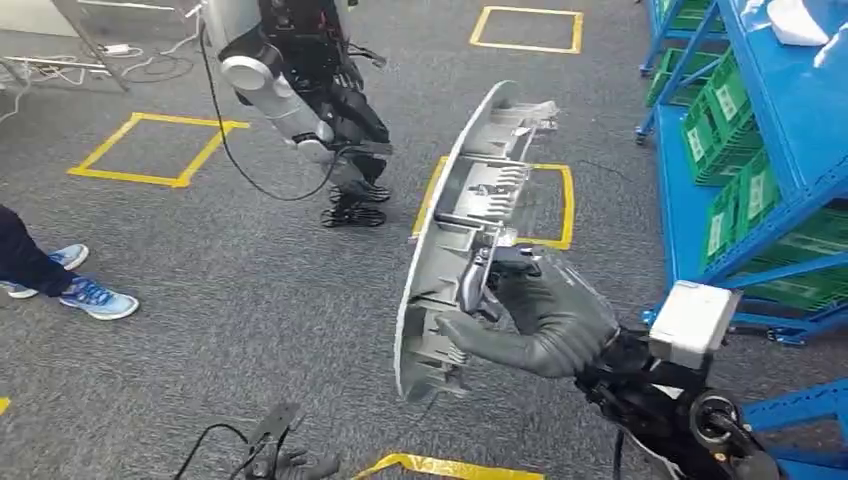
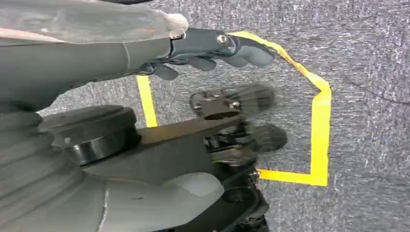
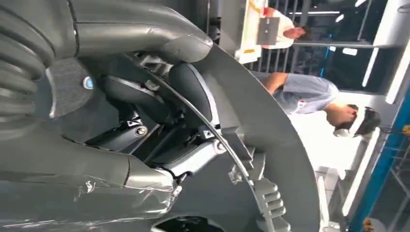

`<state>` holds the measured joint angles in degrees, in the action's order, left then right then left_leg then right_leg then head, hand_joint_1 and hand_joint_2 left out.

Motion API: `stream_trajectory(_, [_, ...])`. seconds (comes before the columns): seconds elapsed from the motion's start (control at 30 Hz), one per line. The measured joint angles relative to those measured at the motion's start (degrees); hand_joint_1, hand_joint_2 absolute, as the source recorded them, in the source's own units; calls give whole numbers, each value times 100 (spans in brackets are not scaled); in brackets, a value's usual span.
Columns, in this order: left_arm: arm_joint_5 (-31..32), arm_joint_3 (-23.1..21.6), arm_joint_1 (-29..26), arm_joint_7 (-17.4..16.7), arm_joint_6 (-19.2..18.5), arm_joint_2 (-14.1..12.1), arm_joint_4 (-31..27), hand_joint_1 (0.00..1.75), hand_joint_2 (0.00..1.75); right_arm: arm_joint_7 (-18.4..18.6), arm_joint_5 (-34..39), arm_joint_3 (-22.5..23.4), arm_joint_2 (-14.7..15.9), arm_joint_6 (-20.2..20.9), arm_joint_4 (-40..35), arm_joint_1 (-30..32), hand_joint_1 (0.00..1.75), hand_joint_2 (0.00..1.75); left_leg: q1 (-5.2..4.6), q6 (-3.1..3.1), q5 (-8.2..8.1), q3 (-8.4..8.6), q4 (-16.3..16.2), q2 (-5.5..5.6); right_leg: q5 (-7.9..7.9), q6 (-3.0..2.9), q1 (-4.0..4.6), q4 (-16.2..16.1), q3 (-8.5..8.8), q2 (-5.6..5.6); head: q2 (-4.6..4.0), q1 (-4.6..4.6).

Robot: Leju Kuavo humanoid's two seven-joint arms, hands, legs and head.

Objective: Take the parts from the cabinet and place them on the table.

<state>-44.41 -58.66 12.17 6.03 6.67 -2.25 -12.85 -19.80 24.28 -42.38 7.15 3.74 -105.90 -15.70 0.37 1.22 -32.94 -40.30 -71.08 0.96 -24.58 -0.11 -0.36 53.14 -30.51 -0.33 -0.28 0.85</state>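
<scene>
R hand (image 1: 535,315) low right in head view, fingers wrapped round the ribbed inner side of a long curved grey plastic part (image 1: 470,230); firm hold, thumb on one rib, other fingers curled over the edge. Part is up in the air over the carpet, standing on end and tilted, top end leaning away toward the shelving side. In R wrist view the dark fingers (image 3: 188,96) hook over the part's rim (image 3: 270,145), smooth outer skin facing away from camera.

L hand (image 2: 217,48) in L wrist view: fingers loosely curled, nothing in them, hanging over grey carpet (image 1: 250,290) w/ a yellow tape outline (image 2: 319,125) below. Can't tell more of its pose than that.

Near bottom edge of head view: yellow tape strip (image 1: 450,467) on floor.

Mid distance: yellow tape square (image 1: 555,205) on carpet behind the part. At left edge, a person's blue trainers (image 1: 90,295) and dark trouser leg.

Right side: blue metal shelving (image 1: 790,130) w/ green crates (image 1: 735,150) stacked on its levels.

Farther off: second robot (image 1: 300,90) standing on carpet, silver arm, black cable trailing. More yellow squares beyond (image 1: 150,150), (image 1: 527,28). Cables on floor at far left
</scene>
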Motion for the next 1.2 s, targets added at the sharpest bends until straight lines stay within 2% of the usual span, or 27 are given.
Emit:
stream_trajectory(0.03, [0,0,-6,-2,0,2,0,0,175,2,0,0,0,9,6,1,175,175,3,16,-39,-137,-262,-11,-1,0,0,7,-8,-19,0,9])
stream_trajectory(0.07, [0,0,-9,-7,-2,2,0,0,175,9,0,0,-2,24,15,2,175,175,14,24,69,-115,-190,-28,-4,2,-3,16,-10,-33,0,24])
stream_trajectory(0.1, [0,0,-7,-9,-2,-2,2,0,175,17,18,0,-2,46,24,3,175,175,30,33,289,57,156,-48,-10,8,-6,24,-9,-43,0,44])
stream_trajectory(0.17, [9,0,4,-11,0,-17,2,0,175,30,87,0,-4,94,26,-1,175,175,56,31,777,617,1261,-105,-37,48,-13,59,-1,-55,0,74])
stream_trajectory(0.2, [11,0,17,-11,-9,-15,0,0,175,37,125,2,-7,129,26,-4,175,175,43,29,798,804,1640,-188,-63,90,14,89,-20,-58,0,98])
stream_trajectory(0.23, [15,0,28,-15,-9,-13,0,0,175,48,160,2,-7,162,26,-6,175,175,18,-32,822,794,1656,-133,-76,112,31,126,-42,-57,0,116])
stream_trajectory(0.33, [18,0,22,-28,-18,-15,2,0,175,68,210,0,-7,229,28,-1,175,175,-7,-130,822,772,1644,-89,-80,190,14,114,-33,-94,0,42])
stream_trajectory(0.37, [17,0,24,-28,-28,-18,0,0,175,70,210,0,-7,245,28,-1,175,175,26,-173,844,793,1679,-83,-124,225,-5,151,-54,-72,0,50])
stream_trajectory(0.4, [18,0,28,-28,-28,-18,0,0,175,72,212,0,-7,256,28,-6,175,175,26,-194,845,796,1680,-73,-261,248,-17,319,-104,-34,0,18])
stream_trajectory(0.43, [18,0,31,-28,-28,-20,0,0,175,72,223,2,-7,271,28,-6,175,175,25,-223,845,797,1680,-64,-504,265,-16,721,-277,-17,0,-26])
stream_trajectory(0.5, [18,0,28,-33,-39,-15,0,0,175,79,278,0,-7,304,41,5,175,175,10,-237,842,791,1677,-44,-969,291,-16,1788,-769,4,0,-72])
stream_trajectory(0.53, [18,0,25,-37,-42,-15,2,0,175,83,295,0,-7,330,55,7,175,175,3,-238,842,792,1676,-30,-1033,290,-16,2083,-912,5,0,-83])
stream_trajectory(0.57, [17,0,24,-37,-42,-18,2,0,175,90,310,0,-7,350,70,8,175,175,-1,-238,841,797,1676,-13,-957,279,-16,2084,-923,6,0,-87])
stream_trajectory(0.6, [17,0,26,-37,-42,-17,2,0,175,96,310,0,-7,367,81,7,175,175,-4,-238,841,803,1674,15,-766,260,-15,1824,-806,10,0,-90])
stream_trajectory(0.67, [18,0,31,-37,-42,-7,0,0,175,105,310,0,-7,376,83,1,175,175,-6,-234,838,831,1673,75,-191,190,-7,697,-260,50,0,-98])
stream_trajectory(0.7, [18,0,30,-37,-42,2,0,0,175,105,310,2,-7,382,83,-7,175,175,-1,-227,835,830,1679,92,-75,152,-1,247,-67,136,0,-107])
stream_trajectory(0.73, [17,0,37,-37,-42,9,0,0,175,103,310,2,-9,391,85,-8,175,175,-29,-198,842,791,1655,113,-116,134,22,126,-8,179,0,-103])
stream_trajectory(0.83, [18,0,15,-37,-42,20,0,0,175,114,310,0,-11,393,92,-3,175,175,13,-113,880,771,1697,148,-101,105,55,135,-38,158,0,-114])
stream_trajectory(0.87, [17,0,16,-37,-42,20,0,0,175,113,310,2,-20,396,92,-3,175,175,-9,-76,856,770,1679,142,-53,44,-12,45,0,127,0,-101])
stream_trajectory(0.9, [17,0,18,-37,-42,17,0,0,175,116,310,0,-22,398,92,-5,175,175,7,-65,762,723,1567,55,-27,32,-6,5,29,92,0,-90])
stream_trajectory(0.93, [18,0,29,-37,-42,17,0,0,175,111,310,2,-22,398,92,-10,175,175,0,-47,535,559,1224,4,-17,5,-7,1,25,74,0,-57])
stream_trajectory(1.0, [18,0,28,-37,-42,17,0,0,175,114,310,2,-24,398,96,-4,175,175,7,-5,89,81,222,-15,-19,-3,-1,4,12,20,0,-17])
stream_trajectory(1.03, [18,0,18,-37,-42,20,0,0,175,114,310,0,-24,398,107,-4,175,175,9,14,-27,-115,-174,-19,-20,-4,-1,10,5,-3,0,-11])
stream_trajectory(1.07, [17,0,12,-37,-44,20,2,0,175,116,310,0,-24,398,118,-2,175,175,18,23,10,-174,-268,-26,-21,-3,-2,17,2,-22,0,4])
stream_trajectory(1.1, [18,0,11,-37,-42,17,2,0,175,120,310,2,-24,398,127,0,175,175,31,31,167,-85,-69,-40,-26,3,-4,21,4,-34,0,20])
stream_trajectory(1.17, [17,0,18,-37,-42,4,2,0,175,120,313,0,-28,400,135,-5,175,175,60,41,678,447,981,-89,-51,29,-11,54,8,-52,0,50])
stream_trajectory(1.2, [18,0,24,-37,-42,2,2,0,175,120,313,2,-33,407,135,-5,175,175,65,40,851,725,1484,-163,-75,62,-14,85,8,-57,0,66])
